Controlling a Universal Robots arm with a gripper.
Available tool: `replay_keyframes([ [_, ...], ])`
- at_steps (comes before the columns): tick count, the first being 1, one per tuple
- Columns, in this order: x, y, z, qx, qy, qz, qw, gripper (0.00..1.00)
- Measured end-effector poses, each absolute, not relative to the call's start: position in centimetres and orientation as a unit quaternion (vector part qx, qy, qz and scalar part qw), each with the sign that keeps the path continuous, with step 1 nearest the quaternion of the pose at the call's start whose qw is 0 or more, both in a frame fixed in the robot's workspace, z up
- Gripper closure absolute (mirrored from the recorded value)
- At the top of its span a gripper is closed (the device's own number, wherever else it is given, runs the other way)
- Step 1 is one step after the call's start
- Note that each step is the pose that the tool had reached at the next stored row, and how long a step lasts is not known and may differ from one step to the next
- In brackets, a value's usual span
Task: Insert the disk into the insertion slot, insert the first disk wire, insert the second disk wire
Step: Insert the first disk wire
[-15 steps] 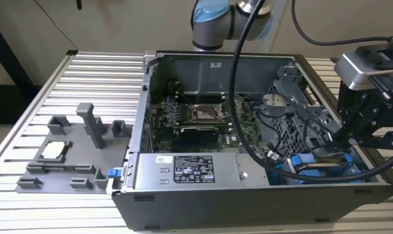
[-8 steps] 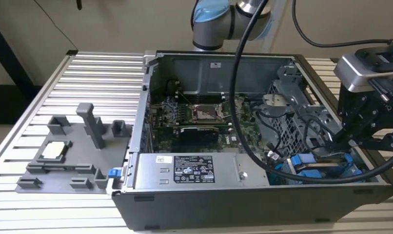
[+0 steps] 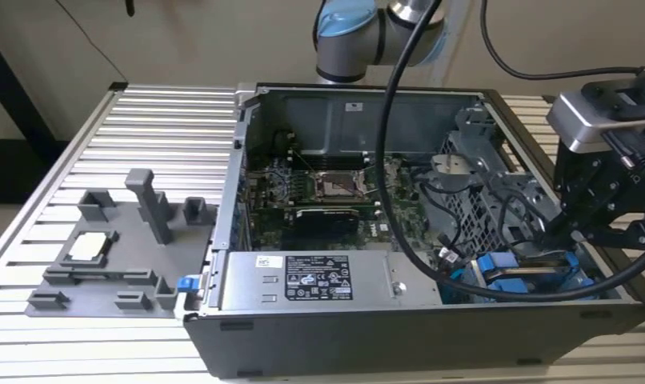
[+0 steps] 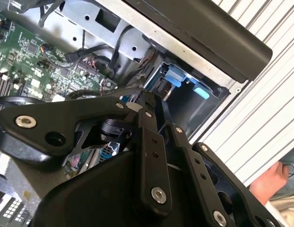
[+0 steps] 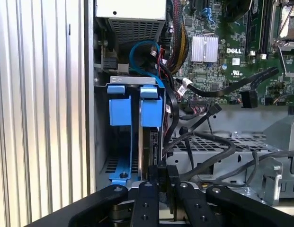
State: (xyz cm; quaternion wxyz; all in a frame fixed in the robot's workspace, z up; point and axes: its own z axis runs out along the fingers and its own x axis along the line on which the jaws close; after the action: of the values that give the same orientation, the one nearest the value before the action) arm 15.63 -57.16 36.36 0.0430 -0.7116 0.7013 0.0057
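Though edge-on, blue-framed disk [image 5: 150, 113] in slot [image 5: 132, 81].

The claw [image 5: 163, 175] is matt black, its jointed links pinned with silver screws [image 4: 25, 121], and behind it a thick black cable [image 3: 390, 160] loops to a grey arm joint [image 3: 354, 40] capped pale blue.

A plain beige wall [image 3: 194, 40] fills the upper left of the exterior view. Below it lies a ribbed aluminium bench [image 3: 162, 120], evenly lit, with a dark slanted post [image 3: 8, 88] at far left.
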Motion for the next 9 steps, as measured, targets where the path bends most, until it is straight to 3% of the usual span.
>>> replay_keyframes([
  [9,15.77,-57.16,35.47,-0.711,0.701,0.006,0.043,0.81],
])
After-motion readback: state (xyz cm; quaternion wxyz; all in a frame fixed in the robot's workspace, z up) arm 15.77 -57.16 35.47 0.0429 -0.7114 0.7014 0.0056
